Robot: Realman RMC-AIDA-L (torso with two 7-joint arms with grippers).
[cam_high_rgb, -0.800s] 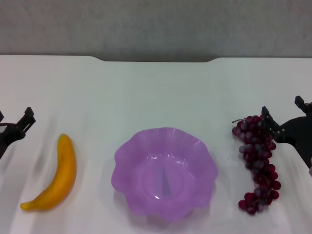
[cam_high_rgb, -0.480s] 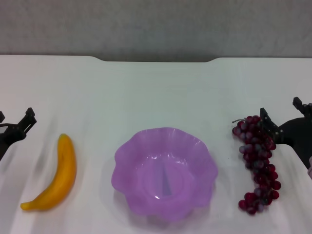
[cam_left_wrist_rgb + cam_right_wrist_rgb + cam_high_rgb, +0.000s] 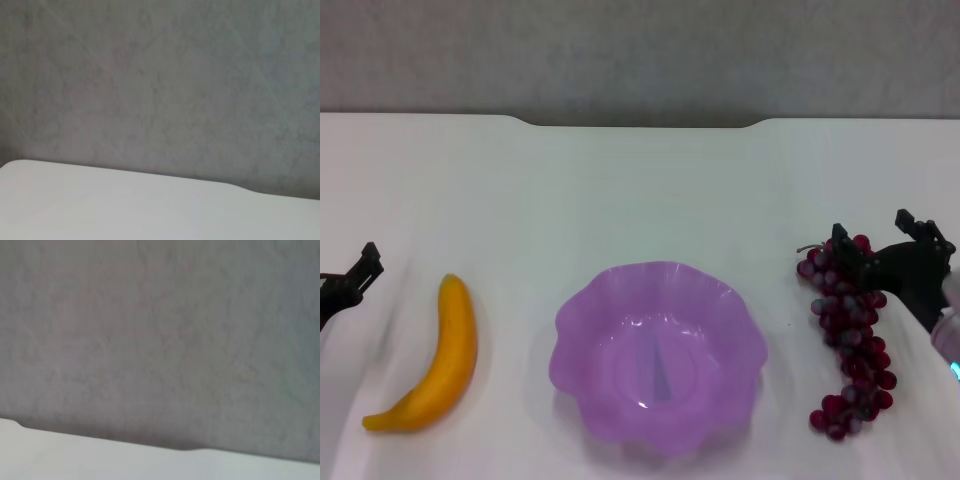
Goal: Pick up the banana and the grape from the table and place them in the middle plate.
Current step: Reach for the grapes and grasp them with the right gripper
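Right gripper [image 3: 873, 245] now shifted in over the stem end of the grape [image 3: 848, 335], prongs spread and one overlapping its top berries, pickup imminent; left gripper [image 3: 350, 280] eased outward, state unclear, banana [image 3: 432, 360] just inboard, middle plate [image 3: 658, 350] between, unfilled.

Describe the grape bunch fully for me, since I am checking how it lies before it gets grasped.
The grape is a long bunch of small, round, glossy dark red-purple berries with a short thin stem at its far end. It lies flat on the white table, to the right of the middle plate and apart from it, running lengthwise from far to near. The right gripper is open over its far end, one finger overlapping the top berries; whether it touches them cannot be told.
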